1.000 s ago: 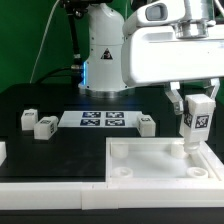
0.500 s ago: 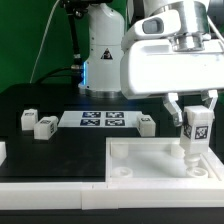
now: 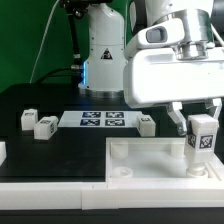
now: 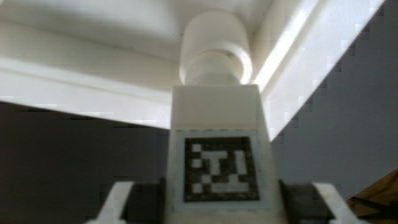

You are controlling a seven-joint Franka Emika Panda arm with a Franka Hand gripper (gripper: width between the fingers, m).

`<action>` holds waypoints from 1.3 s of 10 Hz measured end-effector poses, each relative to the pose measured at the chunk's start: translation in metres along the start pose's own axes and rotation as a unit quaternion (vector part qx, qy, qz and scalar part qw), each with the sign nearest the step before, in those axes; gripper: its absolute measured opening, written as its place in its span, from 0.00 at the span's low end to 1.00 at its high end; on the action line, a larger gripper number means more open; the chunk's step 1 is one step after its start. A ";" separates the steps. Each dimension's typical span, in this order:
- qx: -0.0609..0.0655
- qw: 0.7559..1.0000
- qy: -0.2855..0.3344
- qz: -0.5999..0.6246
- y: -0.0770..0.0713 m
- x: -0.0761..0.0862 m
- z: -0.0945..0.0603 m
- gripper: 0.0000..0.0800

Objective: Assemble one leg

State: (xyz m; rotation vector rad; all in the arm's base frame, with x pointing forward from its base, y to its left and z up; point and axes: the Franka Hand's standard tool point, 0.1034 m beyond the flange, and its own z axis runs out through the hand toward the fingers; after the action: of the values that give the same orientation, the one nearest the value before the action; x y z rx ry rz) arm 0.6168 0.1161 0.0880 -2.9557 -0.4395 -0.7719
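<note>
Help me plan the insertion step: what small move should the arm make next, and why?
Probably press the leg straight down a little. The gripper is shut on it, it stands upright, and its lower end meets the corner socket of the white panel. Whether it is fully seated cannot be told.

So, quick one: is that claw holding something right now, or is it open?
Gripper: closed on the leg, holding it upright.
</note>
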 end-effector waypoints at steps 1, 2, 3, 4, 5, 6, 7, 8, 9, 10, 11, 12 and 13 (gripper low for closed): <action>0.001 1.000 -0.002 0.000 -0.001 -0.003 0.003 0.37; 0.002 1.000 -0.007 0.000 -0.002 -0.008 0.007 0.37; 0.002 1.000 -0.010 0.000 -0.002 -0.011 0.010 0.37; 0.002 1.000 -0.009 0.000 -0.002 -0.011 0.010 0.37; 0.002 1.000 -0.009 0.000 -0.002 -0.011 0.010 0.37; 0.001 1.000 -0.002 -0.001 -0.002 -0.010 0.011 0.37; 0.000 1.000 0.000 -0.001 -0.001 -0.009 0.011 0.37; 0.000 1.000 0.000 -0.001 -0.001 -0.009 0.011 0.37; 0.000 1.000 0.000 -0.001 -0.001 -0.009 0.011 0.39; 0.000 1.000 0.000 -0.001 -0.001 -0.009 0.011 0.39; 0.000 1.000 0.000 -0.001 -0.001 -0.009 0.011 0.57; 0.000 1.000 0.000 -0.001 -0.001 -0.009 0.011 0.73; 0.000 1.000 0.000 -0.001 -0.001 -0.009 0.011 0.79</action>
State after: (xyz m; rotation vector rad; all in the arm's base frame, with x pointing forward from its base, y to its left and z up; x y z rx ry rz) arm 0.6136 0.1164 0.0738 -2.9555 -0.4435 -0.7732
